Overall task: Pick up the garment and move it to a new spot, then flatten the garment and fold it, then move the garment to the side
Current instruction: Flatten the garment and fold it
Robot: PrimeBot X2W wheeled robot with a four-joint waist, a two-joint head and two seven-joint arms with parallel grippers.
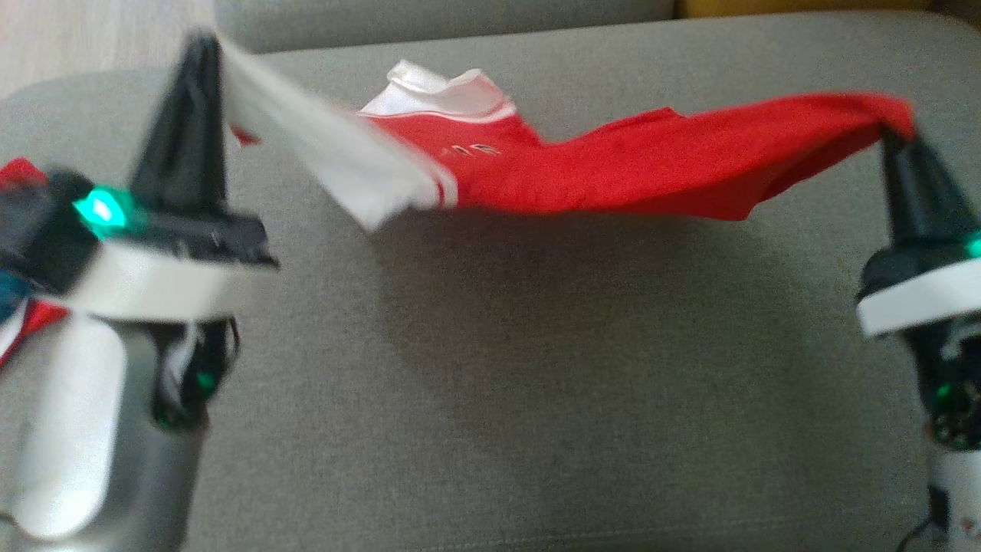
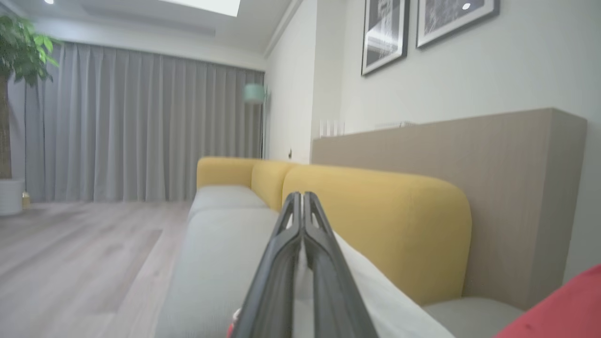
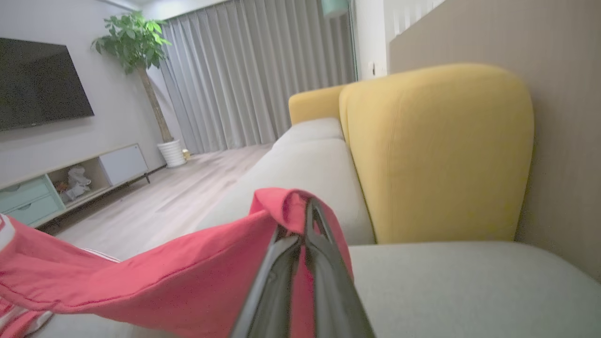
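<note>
While my left pincer (image 1: 204,47) clamps the white end of the garment (image 1: 613,165) and my right pincer (image 1: 891,139) clamps its red end, I see it stretched between them over the grey sofa cushion (image 1: 490,383)

Was a grey sofa seat cushion (image 1: 490,383), wide and finely textured, backed by yellow cushions (image 3: 436,150). Carried a red, white and blue cloth bundle (image 1: 31,318) at its left edge, partly hidden.
</note>
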